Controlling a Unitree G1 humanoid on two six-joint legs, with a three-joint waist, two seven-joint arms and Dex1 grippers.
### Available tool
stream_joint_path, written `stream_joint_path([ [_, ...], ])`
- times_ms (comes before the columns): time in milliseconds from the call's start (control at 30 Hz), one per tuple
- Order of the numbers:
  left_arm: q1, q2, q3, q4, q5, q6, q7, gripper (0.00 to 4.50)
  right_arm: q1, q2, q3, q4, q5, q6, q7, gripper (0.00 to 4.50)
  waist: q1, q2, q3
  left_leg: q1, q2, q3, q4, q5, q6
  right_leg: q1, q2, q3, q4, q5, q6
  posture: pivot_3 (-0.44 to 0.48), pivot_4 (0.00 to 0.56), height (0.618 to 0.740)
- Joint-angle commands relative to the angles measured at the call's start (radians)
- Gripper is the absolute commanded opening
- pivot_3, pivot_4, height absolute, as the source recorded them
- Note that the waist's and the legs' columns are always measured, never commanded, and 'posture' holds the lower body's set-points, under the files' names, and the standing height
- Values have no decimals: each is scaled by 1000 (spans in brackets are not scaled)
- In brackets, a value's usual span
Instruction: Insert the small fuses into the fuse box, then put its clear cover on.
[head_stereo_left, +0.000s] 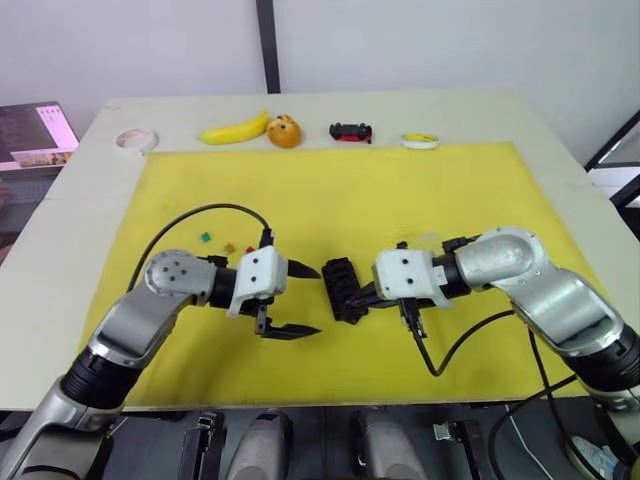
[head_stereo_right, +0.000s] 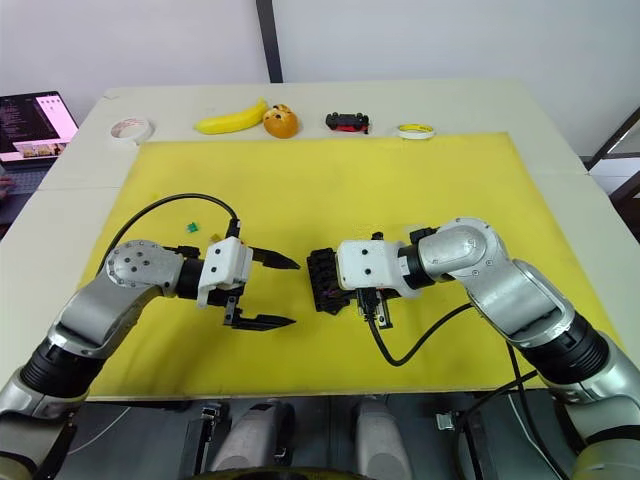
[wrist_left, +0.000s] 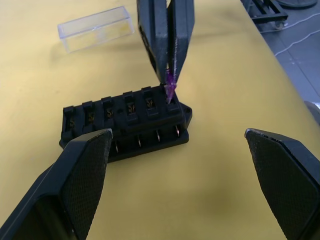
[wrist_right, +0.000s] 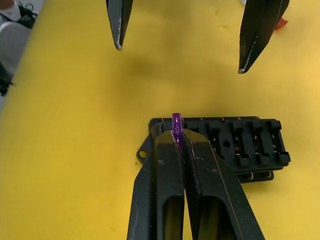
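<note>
The black fuse box lies on the yellow mat between my two grippers. My right gripper is shut on a purple small fuse and holds it at the end slot of the fuse box, on the box's top edge. My left gripper is open just left of the box, with nothing between its fingers. Other small fuses, one green and one olive-brown, lie on the mat behind my left arm. The clear cover lies on the mat beyond the box.
Along the table's far edge lie a white tape roll, a banana, an orange, a black-and-red toy car and a yellow-rimmed roll. A laptop stands off the table's left side.
</note>
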Motion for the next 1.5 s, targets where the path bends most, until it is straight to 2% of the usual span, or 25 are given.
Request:
stream_joint_path([
  [33, 2, -5, 14, -30, 0, -17, 3, 4459, 1, -9, -14, -11, -14, -24, 20, 0, 0, 0, 0, 0, 0, 0, 0, 0, 0, 0, 0, 0, 0, 0, 0, 0, 150, 740],
  [1500, 7, -30, 10, -18, 23, -47, 7, 4459, 1, 57, 17, 47, -86, -29, 49, 0, -1, 0, 0, 1, 0, 0, 1, 0, 0, 1, 0, 0, 1, 0, 0, 0, 150, 740],
])
